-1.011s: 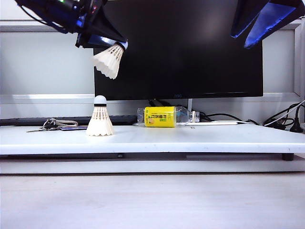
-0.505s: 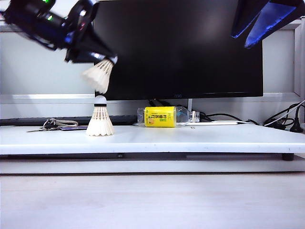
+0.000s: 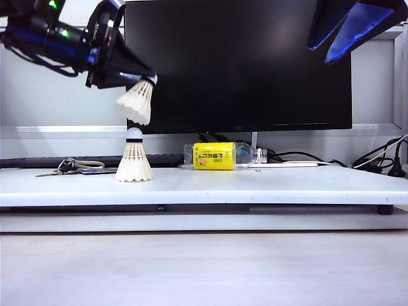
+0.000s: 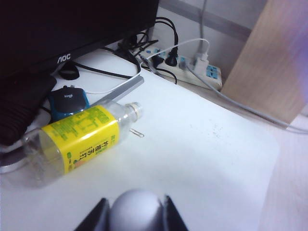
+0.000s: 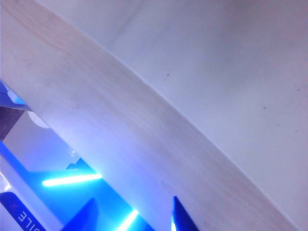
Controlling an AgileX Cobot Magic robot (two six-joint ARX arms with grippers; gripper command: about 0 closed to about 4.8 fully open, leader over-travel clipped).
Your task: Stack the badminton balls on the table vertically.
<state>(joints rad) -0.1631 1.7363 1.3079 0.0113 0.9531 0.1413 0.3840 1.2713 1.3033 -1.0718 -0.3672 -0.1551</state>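
One badminton ball (image 3: pixel 134 159) stands upright on the table (image 3: pixel 268 185), cork tip up, on the left. My left gripper (image 3: pixel 148 79) hangs above it, shut on the cork of the second badminton ball (image 3: pixel 136 102). That one's feather skirt tilts down and to the left, ending just above the standing one's tip. In the left wrist view the rounded cork (image 4: pixel 135 211) sits wedged between the dark fingers of the left gripper (image 4: pixel 134 219). My right gripper (image 3: pixel 347 29) is high at the upper right, open, and holds nothing; its fingers (image 5: pixel 180 216) show over bare floor and table edge.
A clear bottle with a yellow label (image 3: pixel 220 155) lies on its side behind the standing badminton ball, in front of the black monitor (image 3: pixel 255 64). Keys (image 3: pixel 70 167) lie at the back left. Cables and a power strip (image 4: pixel 192 70) lie behind the bottle (image 4: pixel 77 144).
My left gripper has come down and to the left with its badminton ball, which now hangs close over the standing one. The right arm has not moved.
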